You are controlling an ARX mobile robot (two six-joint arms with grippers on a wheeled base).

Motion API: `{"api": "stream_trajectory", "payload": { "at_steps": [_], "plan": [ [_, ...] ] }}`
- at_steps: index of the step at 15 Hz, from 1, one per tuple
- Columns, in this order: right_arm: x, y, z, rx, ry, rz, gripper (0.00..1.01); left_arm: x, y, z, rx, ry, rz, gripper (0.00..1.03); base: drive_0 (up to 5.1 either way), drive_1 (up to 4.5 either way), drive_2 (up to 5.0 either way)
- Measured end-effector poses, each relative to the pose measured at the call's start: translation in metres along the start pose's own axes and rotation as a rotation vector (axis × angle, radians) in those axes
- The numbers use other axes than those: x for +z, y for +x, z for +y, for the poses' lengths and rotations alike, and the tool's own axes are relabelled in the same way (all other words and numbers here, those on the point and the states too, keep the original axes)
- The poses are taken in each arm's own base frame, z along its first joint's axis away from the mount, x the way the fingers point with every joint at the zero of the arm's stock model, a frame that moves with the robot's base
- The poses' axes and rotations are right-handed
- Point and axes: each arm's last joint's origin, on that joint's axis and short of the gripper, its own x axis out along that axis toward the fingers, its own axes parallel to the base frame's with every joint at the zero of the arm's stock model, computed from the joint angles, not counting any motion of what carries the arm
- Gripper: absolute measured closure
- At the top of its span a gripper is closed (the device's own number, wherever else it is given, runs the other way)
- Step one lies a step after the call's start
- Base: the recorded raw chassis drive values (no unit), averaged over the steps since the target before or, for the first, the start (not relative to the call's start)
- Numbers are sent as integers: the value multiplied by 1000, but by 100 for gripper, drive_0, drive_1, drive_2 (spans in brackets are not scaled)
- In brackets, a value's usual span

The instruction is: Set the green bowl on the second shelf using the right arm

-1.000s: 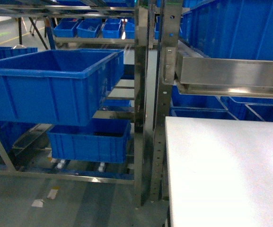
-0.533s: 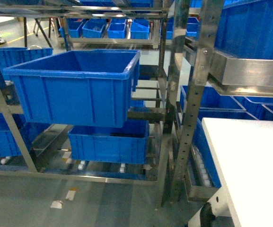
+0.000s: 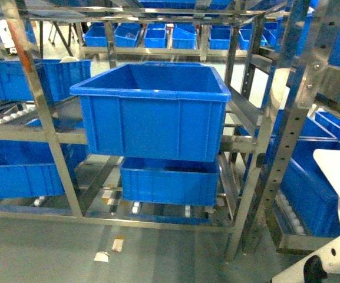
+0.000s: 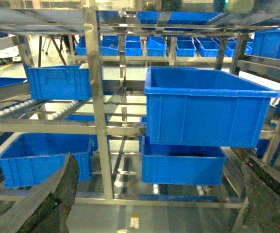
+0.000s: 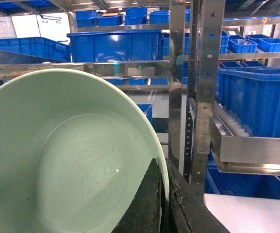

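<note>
Only my right wrist cam shows the green bowl (image 5: 67,160): smooth, glossy mint, its rim pinched between my right fingers (image 5: 154,199). Head cam just gets the shiny steel rack (image 3: 279,147) with a big blue crate (image 3: 152,109) sitting on the second shelf (image 3: 231,143). My left fingers (image 4: 57,194) are spread wide apart, holding nothing.

1. Green bowl (image 5: 57,160): pale mint, plain and glossy inside, no pattern.
2. Right gripper fingers (image 5: 147,204): black against that mint rim.
3. Big crate (image 3: 155,109): solid bright blue, like the lower crate (image 3: 170,180).
4. Rack posts (image 3: 287,130): shiny silver steel, dotted with holes.
5. Rollers (image 3: 290,215): white.
6. Tabletop (image 5: 249,213): flat white.
7. Floor (image 3: 40,253): grey-green.
</note>
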Motion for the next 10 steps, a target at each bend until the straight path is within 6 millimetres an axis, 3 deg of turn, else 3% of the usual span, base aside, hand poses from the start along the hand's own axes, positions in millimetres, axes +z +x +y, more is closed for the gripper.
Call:
{"api": "stream_trajectory", "payload": {
  "at_steps": [10],
  "plan": [
    [0, 0, 0, 0, 0, -2, 99, 0, 0, 0, 0, 0, -2, 5, -500, 245, 245]
  ]
}}
